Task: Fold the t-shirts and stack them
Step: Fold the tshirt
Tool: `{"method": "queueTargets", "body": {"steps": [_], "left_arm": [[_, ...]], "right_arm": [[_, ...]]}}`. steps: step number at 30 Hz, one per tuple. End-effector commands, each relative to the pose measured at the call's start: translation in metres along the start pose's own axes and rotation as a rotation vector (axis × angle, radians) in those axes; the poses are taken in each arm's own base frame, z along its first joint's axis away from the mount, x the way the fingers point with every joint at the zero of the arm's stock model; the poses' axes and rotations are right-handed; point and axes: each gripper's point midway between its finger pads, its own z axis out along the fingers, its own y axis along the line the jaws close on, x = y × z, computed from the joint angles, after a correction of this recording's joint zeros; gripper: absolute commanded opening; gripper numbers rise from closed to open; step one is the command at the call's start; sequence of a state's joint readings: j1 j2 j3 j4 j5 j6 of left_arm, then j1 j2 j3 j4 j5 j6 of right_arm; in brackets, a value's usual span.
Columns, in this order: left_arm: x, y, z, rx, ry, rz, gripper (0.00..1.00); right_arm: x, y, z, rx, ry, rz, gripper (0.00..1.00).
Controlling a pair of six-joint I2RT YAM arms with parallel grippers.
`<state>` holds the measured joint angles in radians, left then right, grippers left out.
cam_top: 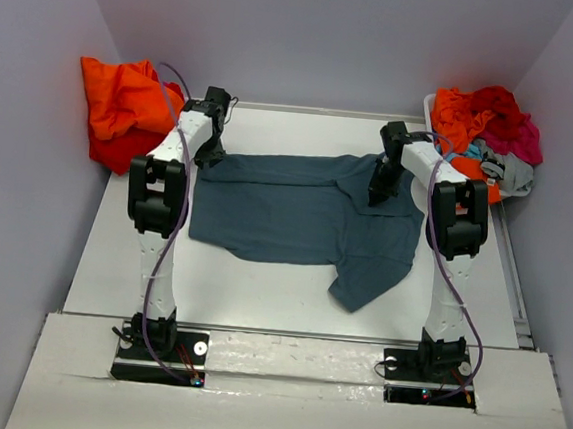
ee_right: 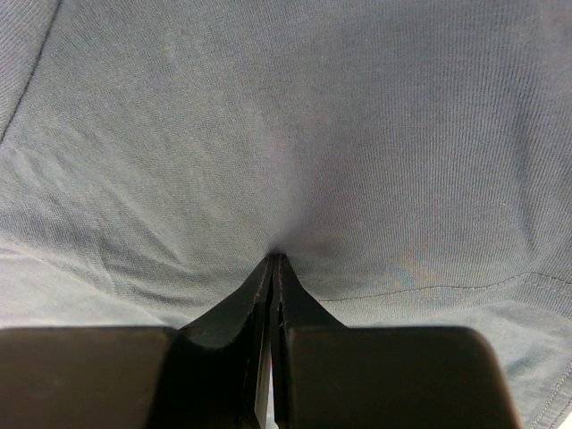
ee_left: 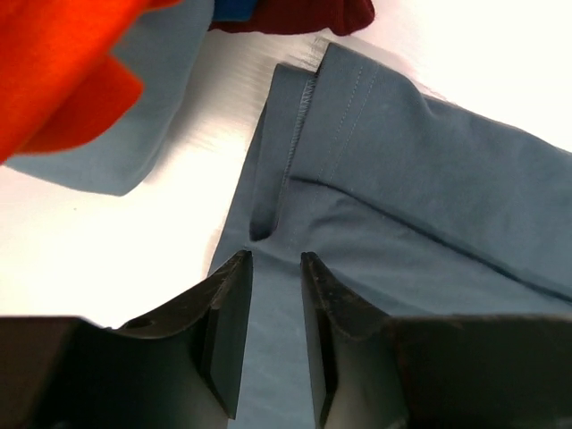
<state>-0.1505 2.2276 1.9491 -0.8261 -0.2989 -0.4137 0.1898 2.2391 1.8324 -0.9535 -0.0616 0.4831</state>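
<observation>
A dark slate-blue t-shirt (cam_top: 296, 215) lies spread across the white table, one sleeve pointing toward the near right. My left gripper (cam_top: 209, 158) hovers over its far left corner. In the left wrist view the jaws of this gripper (ee_left: 275, 261) stand apart, with the shirt's hemmed edge (ee_left: 295, 125) lying flat just beyond the tips. My right gripper (cam_top: 379, 194) is down on the shirt's far right part. In the right wrist view it (ee_right: 273, 259) is shut, and the cloth (ee_right: 286, 116) puckers at its tips.
A pile of orange and red t-shirts (cam_top: 120, 110) lies at the far left by the wall. A white bin (cam_top: 428, 107) at the far right holds red, orange, magenta, teal and grey shirts (cam_top: 490, 127). Orange cloth (ee_left: 54, 71) fills the left wrist view's upper left.
</observation>
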Motion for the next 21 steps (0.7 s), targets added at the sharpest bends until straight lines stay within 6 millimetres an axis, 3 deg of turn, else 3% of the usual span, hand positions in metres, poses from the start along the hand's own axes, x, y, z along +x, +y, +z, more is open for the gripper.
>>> {"method": "queueTargets", "body": {"steps": [1, 8, 12, 17, 21], "left_arm": [[-0.006, 0.006, -0.024, 0.023, -0.03, -0.027, 0.35], [0.003, -0.001, -0.014, 0.05, -0.002, -0.023, 0.31], [-0.009, -0.005, -0.011, 0.046, -0.019, -0.017, 0.3], [-0.035, -0.011, -0.015, 0.039, -0.066, -0.02, 0.15], [-0.041, -0.015, -0.009, 0.038, -0.074, -0.015, 0.13]], "right_arm": [[-0.002, 0.004, 0.0, -0.022, -0.013, -0.006, 0.07], [-0.002, 0.005, -0.001, -0.023, -0.015, -0.007, 0.07], [-0.003, 0.004, -0.001, -0.019, -0.015, -0.009, 0.07], [-0.008, 0.01, -0.006, -0.038, -0.027, -0.009, 0.07], [-0.008, 0.009, -0.009, -0.031, -0.021, -0.016, 0.07]]}}
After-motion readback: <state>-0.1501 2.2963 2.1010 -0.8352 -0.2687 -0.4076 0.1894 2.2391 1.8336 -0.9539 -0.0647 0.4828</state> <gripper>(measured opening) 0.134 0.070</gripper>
